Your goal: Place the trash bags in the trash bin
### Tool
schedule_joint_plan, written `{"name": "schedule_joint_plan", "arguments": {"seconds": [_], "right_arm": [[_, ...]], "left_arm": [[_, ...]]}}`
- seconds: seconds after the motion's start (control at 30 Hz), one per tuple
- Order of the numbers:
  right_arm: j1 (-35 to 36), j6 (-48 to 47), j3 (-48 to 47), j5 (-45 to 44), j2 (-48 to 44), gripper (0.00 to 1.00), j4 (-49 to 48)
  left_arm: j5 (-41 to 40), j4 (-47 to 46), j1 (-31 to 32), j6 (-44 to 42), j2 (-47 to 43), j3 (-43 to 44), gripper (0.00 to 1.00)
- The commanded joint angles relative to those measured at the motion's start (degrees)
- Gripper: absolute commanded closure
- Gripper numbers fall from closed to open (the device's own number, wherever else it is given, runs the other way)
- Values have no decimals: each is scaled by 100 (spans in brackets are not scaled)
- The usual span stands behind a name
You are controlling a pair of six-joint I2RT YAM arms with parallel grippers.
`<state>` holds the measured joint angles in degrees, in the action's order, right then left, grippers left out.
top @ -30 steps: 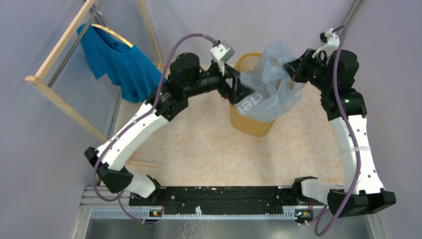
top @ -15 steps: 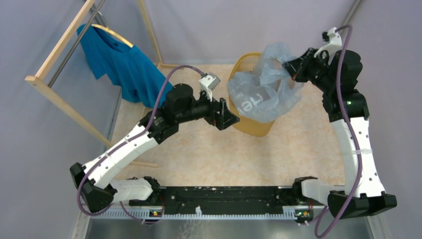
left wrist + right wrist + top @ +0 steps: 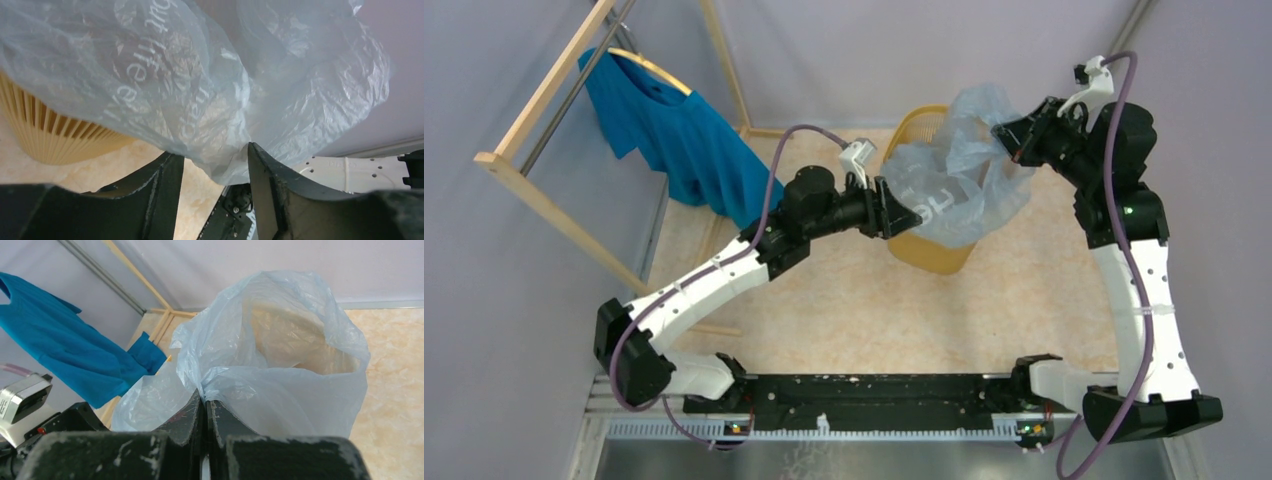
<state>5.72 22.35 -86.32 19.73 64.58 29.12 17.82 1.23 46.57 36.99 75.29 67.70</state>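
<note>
Swung back toward the bin since 0.5 seconds ago, the left pincer (image 3: 904,213) meets the thin, translucent grey-blue plastic trash bag (image 3: 954,190) draped over the yellow-orange mesh-walled plastic trash bin (image 3: 929,255). Left wrist: jaws apart, film hanging loose between them. Right wrist: the right pincer (image 3: 205,400) is clamped on the bag's edge.

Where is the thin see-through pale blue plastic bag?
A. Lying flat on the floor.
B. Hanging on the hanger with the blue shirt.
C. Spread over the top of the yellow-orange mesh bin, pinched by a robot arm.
C: the thin see-through pale blue plastic bag spreads over the top of the yellow-orange mesh bin, and the right gripper is shut on a fold of it.
</note>
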Motion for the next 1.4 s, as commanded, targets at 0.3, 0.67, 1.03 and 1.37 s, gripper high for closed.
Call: {"name": "schedule_joint_plan", "arguments": {"seconds": [0.3,0.67,1.03,1.37], "right_arm": [[-44,135,27,208,-150,100,-336],[-44,174,154,228,-99,100,-404],[-44,171,500,309,34,100,-580],[-44,227,562,453,123,100,-707]], "left_arm": [[-383,-241,3,-1122,1046,1796,63],[-603,662,-18,-1754,2818,3226,60],[-590,1300,-56,-1909,2811,3414,47],[-1062,1896,-64,-2478,1879,3634,5]]}}
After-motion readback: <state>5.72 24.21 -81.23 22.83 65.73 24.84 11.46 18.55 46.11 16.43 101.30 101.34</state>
